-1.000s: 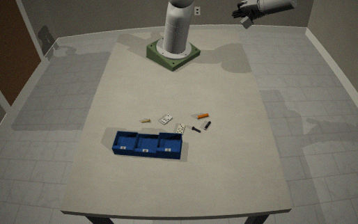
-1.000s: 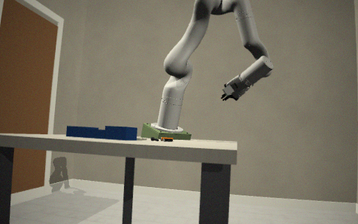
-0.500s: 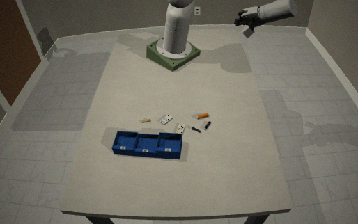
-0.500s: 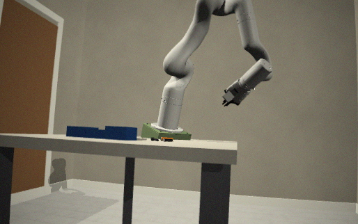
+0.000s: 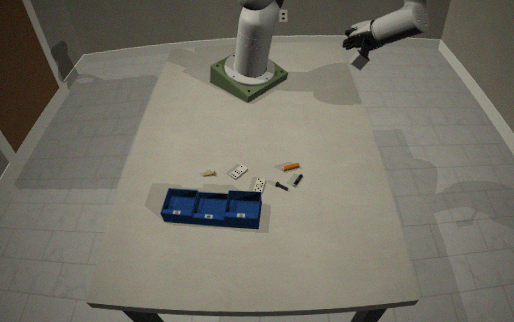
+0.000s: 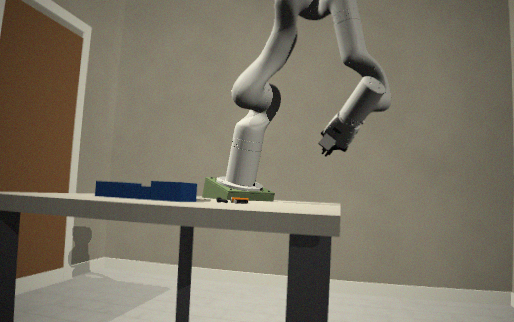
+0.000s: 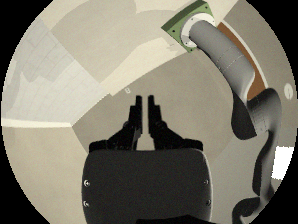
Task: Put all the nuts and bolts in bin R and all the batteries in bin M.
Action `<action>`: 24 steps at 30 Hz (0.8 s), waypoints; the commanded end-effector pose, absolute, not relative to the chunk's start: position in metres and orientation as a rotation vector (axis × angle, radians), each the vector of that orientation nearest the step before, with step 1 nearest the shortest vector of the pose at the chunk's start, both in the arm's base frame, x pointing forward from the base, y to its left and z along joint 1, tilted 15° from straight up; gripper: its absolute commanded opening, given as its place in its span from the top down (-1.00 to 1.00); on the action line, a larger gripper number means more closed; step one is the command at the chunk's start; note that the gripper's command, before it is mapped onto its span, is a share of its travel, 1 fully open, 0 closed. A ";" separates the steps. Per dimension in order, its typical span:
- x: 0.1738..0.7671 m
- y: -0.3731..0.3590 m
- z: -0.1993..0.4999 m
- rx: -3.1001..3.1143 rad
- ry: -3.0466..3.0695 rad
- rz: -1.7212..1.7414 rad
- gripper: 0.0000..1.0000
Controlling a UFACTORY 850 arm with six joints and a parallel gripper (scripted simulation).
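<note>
My gripper (image 5: 350, 42) is shut and empty, high in the air past the table's far right corner; it also shows in the side view (image 6: 327, 149) and in the wrist view (image 7: 145, 104). On the table lie an orange battery (image 5: 291, 166), a black battery (image 5: 298, 179), a dark bolt (image 5: 281, 186) and a brass nut or bolt (image 5: 209, 173). A blue three-part bin tray (image 5: 212, 207) stands near the table's front; its labels are too small to read.
Two white dominoes (image 5: 238, 171) (image 5: 259, 184) lie between the small parts. The arm's green base (image 5: 248, 77) stands at the far middle of the table.
</note>
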State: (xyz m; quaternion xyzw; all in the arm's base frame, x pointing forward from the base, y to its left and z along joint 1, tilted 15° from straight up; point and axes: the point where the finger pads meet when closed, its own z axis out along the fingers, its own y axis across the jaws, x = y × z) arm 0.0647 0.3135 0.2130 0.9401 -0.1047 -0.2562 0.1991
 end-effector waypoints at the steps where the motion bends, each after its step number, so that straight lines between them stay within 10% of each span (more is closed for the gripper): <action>1: 0.087 0.315 0.212 2.704 -0.284 -0.753 0.85; 24: 0.192 0.298 0.210 2.945 -0.262 -0.760 0.85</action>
